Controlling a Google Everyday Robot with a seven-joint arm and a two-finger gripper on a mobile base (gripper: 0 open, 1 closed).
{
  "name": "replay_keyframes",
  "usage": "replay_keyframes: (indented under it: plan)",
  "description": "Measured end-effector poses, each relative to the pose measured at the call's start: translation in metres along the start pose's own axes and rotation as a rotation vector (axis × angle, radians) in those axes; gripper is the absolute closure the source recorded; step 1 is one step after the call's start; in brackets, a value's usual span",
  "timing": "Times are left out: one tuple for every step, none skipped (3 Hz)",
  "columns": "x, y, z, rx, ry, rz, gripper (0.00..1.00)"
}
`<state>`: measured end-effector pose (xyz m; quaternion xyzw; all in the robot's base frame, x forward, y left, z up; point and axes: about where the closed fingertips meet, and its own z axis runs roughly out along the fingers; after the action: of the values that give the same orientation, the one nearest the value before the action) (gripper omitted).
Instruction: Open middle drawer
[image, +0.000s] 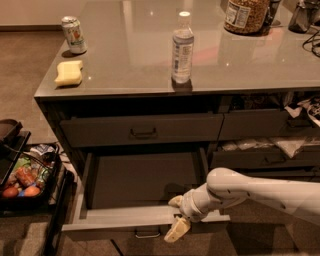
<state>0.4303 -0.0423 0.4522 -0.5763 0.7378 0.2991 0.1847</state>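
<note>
Since the middle drawer (142, 182) stands well out of the cabinet with its pale inside exposed, the opening step looks near its end or done.

- End effector (176, 217): low in view, at the drawer's front panel, right of the small metal handle (148, 233) and not on it. It sits across the panel's top edge. It is loose, not clamped on the panel.
- Arm (260, 192): white, reaching in from the right, low and roughly level.
- Top drawer (142, 131): closed, directly above the open one.
- Surface (125, 60): carries a water bottle (182, 47) near the front edge, a soda can (74, 34) and a yellow sponge (69, 73) at the left, and a jar (245, 15) at the back right. None is near the work.
- Basket (50, 187) of food on the floor, just beside the drawer's left side.

Judgement: if more travel remains, the next move is a short straight pull outward along the drawer's runners, kept level so the panel does not bind. If the drawer is at its stop, the call is to lift clear upward, without nudging the front back in.
</note>
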Motion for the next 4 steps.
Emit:
replay_keyframes:
  plan:
    - [0.0,0.0,0.0,-0.002,0.0,0.0,0.0]
    - [0.0,0.0,0.0,-0.002,0.0,0.0,0.0]
    - [-0.02,0.001,-0.023,0.025,0.034,-0.063,0.0]
    - [-0.044,0.003,-0.076,0.083,0.089,-0.139,0.0]
